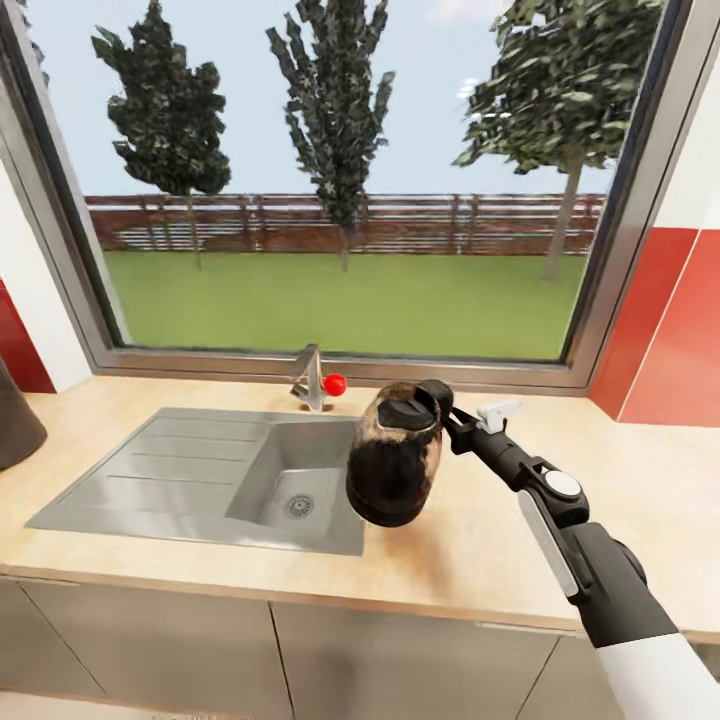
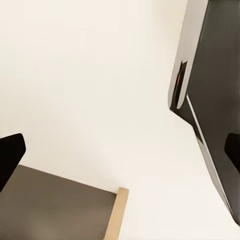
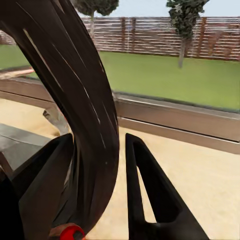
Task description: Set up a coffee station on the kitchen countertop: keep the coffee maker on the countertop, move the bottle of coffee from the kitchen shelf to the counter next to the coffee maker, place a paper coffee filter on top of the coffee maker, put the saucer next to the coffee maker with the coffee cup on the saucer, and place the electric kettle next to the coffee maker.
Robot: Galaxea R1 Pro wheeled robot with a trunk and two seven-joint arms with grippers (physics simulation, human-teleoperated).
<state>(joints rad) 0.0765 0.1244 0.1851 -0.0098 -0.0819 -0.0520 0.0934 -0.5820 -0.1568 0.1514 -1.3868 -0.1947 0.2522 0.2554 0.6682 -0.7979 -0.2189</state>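
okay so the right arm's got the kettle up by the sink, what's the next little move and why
Probably carry the electric kettle along the kitchen countertop before lowering: the right claw holds its handle, it hangs at the sink edge, and no coffee maker stands beside it.

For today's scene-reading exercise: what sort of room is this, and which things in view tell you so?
Most likely a home kitchen: a steel sink with a tap set into a wooden countertop below a garden window, and the right gripper holding a kettle.

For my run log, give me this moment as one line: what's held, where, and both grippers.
right gripper: shut on electric kettle handle | kettle: held above kitchen countertop by sink right edge | left gripper: open, holding nothing
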